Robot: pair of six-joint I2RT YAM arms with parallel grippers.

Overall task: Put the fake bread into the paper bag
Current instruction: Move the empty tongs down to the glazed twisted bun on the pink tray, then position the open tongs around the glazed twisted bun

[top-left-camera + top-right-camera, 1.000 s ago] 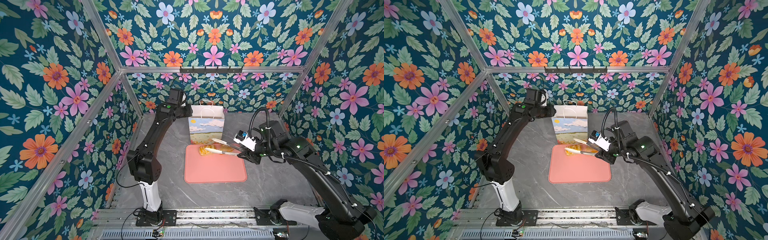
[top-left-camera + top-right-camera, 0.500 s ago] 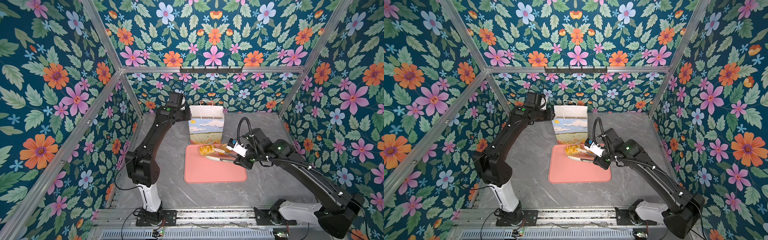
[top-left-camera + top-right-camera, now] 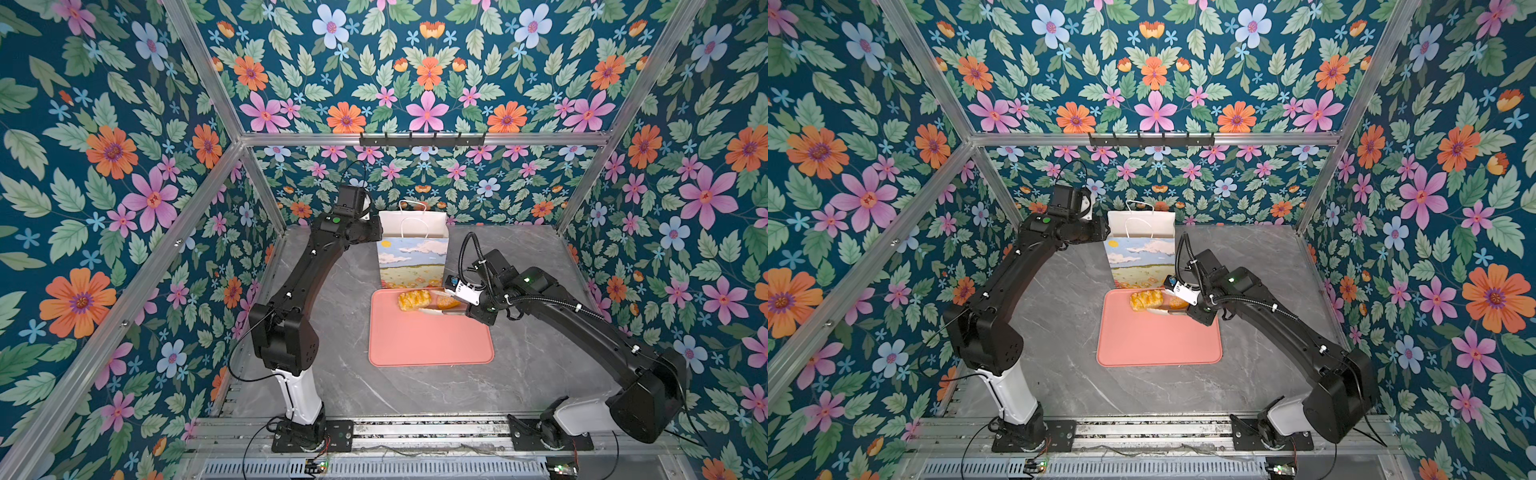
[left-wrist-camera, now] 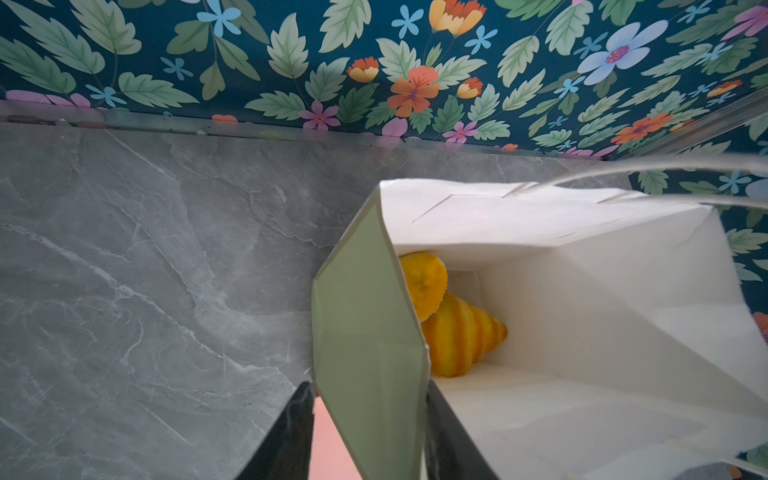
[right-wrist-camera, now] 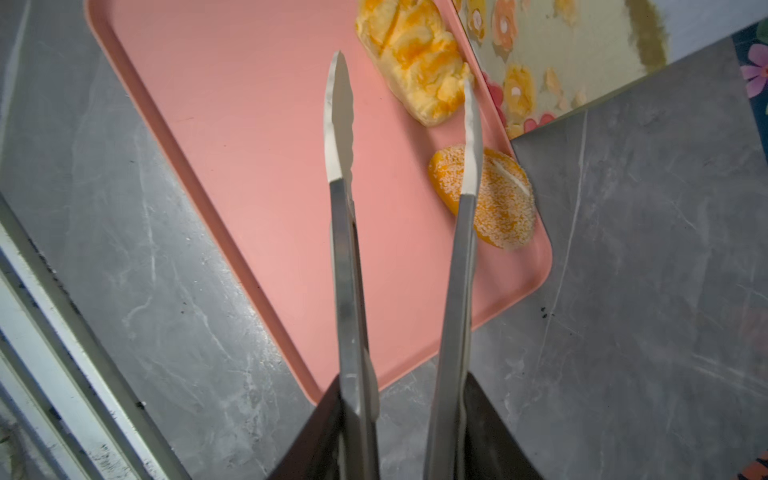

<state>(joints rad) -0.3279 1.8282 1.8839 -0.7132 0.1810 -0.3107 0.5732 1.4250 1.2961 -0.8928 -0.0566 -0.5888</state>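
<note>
The right gripper (image 5: 405,419) clamps the handles of a pair of long steel tongs (image 5: 347,257). The blades stand apart with nothing between them. Their tips hang over the flat pink plastic tray (image 5: 249,145) and bracket one end of the glazed lattice-topped pastry (image 5: 415,62). That pastry lies along the tray edge that meets the upright paper bag (image 3: 413,257), printed with sky and meadow. One blade crosses above the oval sesame-speckled roll (image 5: 498,208) in the tray corner beside the pastry.

The left gripper (image 4: 370,436) has its jaws on either side of the bag's green side wall and appears to pinch it, which holds the mouth open. Inside lie a ridged golden croissant (image 4: 461,336) and a second yellow piece (image 4: 424,286), too hidden to name.

The roll looks like the piece in hand. To take it well, shift the blades sideways until they straddle the roll. Lower the tips to the roll's mid-height and squeeze across its narrow width, near the middle rather than the end. The crust may be slick, so close firmly. Lift straight up before swinging over the bag's rim.
</note>
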